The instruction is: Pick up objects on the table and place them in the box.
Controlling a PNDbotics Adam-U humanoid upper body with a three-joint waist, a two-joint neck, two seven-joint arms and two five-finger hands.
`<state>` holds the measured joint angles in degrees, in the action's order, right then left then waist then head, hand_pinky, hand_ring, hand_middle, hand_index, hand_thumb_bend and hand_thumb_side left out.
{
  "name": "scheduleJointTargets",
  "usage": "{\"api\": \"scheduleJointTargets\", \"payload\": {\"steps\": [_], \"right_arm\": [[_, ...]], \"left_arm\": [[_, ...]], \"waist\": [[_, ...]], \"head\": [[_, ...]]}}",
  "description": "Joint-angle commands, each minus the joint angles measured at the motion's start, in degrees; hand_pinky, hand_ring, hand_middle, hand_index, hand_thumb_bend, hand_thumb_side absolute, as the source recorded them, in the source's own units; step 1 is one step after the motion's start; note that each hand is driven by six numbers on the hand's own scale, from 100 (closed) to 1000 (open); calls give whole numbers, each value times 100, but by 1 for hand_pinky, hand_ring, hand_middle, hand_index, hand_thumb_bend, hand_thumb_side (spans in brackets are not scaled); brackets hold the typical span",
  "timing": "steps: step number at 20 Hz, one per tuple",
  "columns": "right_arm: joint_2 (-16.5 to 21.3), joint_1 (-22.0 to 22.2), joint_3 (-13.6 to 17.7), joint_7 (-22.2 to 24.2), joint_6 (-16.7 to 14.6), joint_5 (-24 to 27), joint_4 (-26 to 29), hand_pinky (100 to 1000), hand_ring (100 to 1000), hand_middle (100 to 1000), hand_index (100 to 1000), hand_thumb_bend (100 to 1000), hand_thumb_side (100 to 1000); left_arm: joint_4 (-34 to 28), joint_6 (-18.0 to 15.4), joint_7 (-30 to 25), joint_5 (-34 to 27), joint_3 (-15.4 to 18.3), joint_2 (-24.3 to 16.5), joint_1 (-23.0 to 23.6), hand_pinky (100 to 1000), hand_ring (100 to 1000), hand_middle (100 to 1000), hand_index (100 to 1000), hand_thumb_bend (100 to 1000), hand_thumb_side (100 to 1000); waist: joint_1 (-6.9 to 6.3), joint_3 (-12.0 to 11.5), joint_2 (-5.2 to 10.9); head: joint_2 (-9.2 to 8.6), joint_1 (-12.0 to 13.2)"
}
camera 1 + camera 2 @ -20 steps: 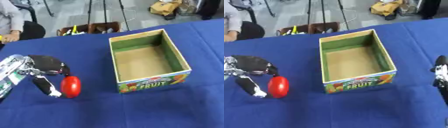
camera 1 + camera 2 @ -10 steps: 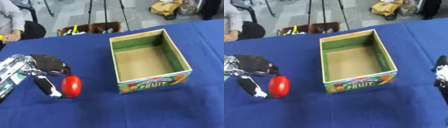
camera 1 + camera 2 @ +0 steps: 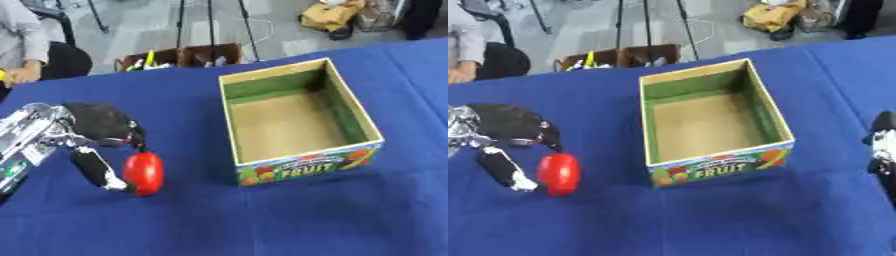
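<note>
A: Reaching for a red object [image 3: 143, 173], the left hand [image 3: 98, 131] sits at the left side of the blue table [image 3: 289, 220]. Its thumb and a finger are curled in on the object, one on each side, but it is not yet pinched between them.

B: What is the red thing?

A: A smooth, rounded, upright oval (a fruit, or perhaps a pepper; I cannot tell which). Its lower end is on the cloth.

B: And the box?

A: The box [image 3: 297, 120] stands to the right of the red object, apart from it, with a strip of blue cloth between them. It is open at the top, green on its inner walls and brown on its floor. Its near face carries bright pictures and the word FRUIT. Nothing lies in it.

B: The other hand?

A: The right hand [image 3: 882, 145] shows only at the right edge of the right eye view, a dark shape with a pale patch, well apart from the box. Whether its fingers are straight or curled I cannot tell.

B: Anything beyond the table?

A: A brown crate [image 3: 182, 54] holding small things stands on the grey floor past the far edge, with thin tripod legs [image 3: 210, 20] above it.
</note>
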<state>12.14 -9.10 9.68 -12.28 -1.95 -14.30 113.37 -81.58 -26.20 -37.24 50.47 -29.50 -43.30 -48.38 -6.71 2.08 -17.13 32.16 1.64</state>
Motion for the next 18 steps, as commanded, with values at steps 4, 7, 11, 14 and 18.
{"api": "scheduleJointTargets", "payload": {"steps": [4,7,11,14,18], "right_arm": [[51,-54,17,-20,-28,-18,123,226,100,224,436,144,712],[52,-51,24,-32,-34,-22,123,226,100,224,436,145,714],[52,-52,29,-43,-39,-27,123,226,100,224,436,144,715],[55,-54,30,-47,-41,-29,123,226,100,224,436,144,715],[56,-57,31,-51,-41,-25,123,226,100,224,436,141,715]], "left_arm": [[-73,-1549,-1472,256,6,-150,-83,604,678,698,836,667,804],[-96,-1527,-1472,342,30,-145,-83,582,653,677,819,644,781],[-96,-1473,-1450,376,-3,-119,-67,562,634,659,810,636,777],[-105,-1442,-1407,397,-22,-101,-60,566,642,674,812,639,781],[-159,-1421,-1270,558,-48,-78,-58,566,637,671,809,632,779]], "waist": [[21,1,86],[25,6,79],[25,13,69],[21,17,63],[11,25,61]], "head": [[-10,16],[-15,16],[-16,20],[-23,18],[-35,15]]}}
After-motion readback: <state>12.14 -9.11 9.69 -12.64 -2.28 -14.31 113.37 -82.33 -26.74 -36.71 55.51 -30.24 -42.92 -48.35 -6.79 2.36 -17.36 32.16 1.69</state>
